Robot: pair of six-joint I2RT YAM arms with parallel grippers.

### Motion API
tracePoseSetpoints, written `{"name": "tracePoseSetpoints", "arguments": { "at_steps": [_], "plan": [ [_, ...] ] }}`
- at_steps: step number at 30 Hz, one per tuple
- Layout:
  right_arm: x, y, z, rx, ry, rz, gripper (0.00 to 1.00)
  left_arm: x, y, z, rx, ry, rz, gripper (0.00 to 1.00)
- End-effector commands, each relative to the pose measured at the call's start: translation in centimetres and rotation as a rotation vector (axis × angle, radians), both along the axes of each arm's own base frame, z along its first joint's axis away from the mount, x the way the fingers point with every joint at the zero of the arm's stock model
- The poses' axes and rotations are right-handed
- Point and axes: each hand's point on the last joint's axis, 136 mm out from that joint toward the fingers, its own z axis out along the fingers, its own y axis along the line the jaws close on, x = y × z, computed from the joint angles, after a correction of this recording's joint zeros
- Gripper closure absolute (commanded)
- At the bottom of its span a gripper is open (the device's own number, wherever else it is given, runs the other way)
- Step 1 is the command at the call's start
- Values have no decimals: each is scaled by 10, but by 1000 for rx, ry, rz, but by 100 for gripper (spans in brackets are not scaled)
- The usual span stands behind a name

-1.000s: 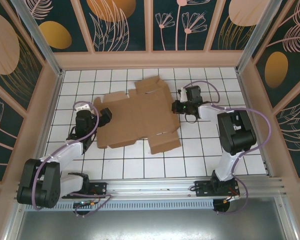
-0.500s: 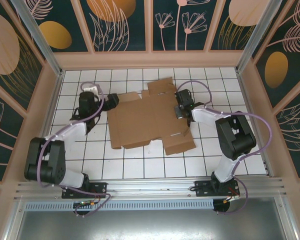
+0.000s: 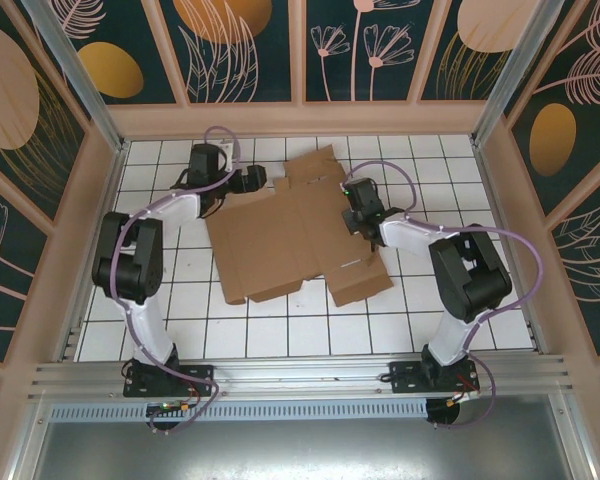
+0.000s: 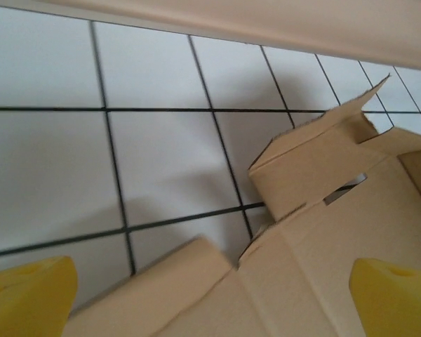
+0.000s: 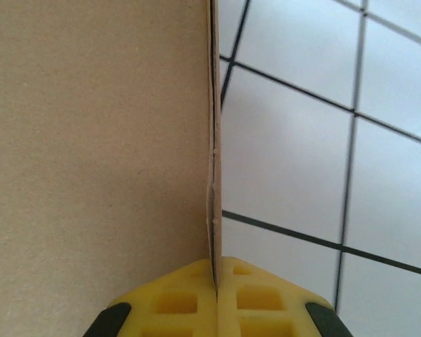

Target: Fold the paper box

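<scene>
Cardboard sprawls mostly flat across the centre of the overhead frame, where the paper box point(image 3: 295, 240) lies unfolded on the white tiled table point(image 3: 423, 306). At its right edge the right gripper point(image 5: 216, 281) is clenched on the thin cardboard edge. At the upper left the left gripper point(image 3: 254, 180) hangs released, its yellow pads point(image 4: 393, 298) spread wide over the box's corner tabs.

left tool point(image 4: 210, 298) spread wide | right tool point(image 5: 216, 279) pinched tight (both arms reaching forward)
</scene>
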Motion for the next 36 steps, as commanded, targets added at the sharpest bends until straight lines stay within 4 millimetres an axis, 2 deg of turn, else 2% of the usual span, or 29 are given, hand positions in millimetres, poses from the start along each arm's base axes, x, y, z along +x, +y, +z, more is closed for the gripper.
{"name": "tracePoseSetpoints", "arguments": {
  "at_steps": [1,4,7,12,16,21,26,32,36],
  "plan": [
    [-8,29,12,179,29,162,100,5,-17,-9,45,33,-109,1],
    [-6,24,7,189,64,164,100,7,-21,-30,77,79,-154,2],
    [1,14,5,179,78,125,100,-1,-27,-47,83,128,-209,3],
    [5,11,0,170,94,108,100,-19,-43,-56,44,158,-290,6],
    [4,10,-5,165,110,100,100,-32,-61,-53,68,126,-344,7],
    [3,4,-10,140,120,77,100,-44,-76,-54,114,96,-379,20],
    [3,4,-11,138,122,73,100,-57,-84,-70,103,151,-404,35],
    [5,4,-18,137,135,61,100,-71,-95,-70,115,154,-418,37],
    [7,5,-17,144,132,61,100,-75,-89,-91,113,216,-366,40]
  ]
}}
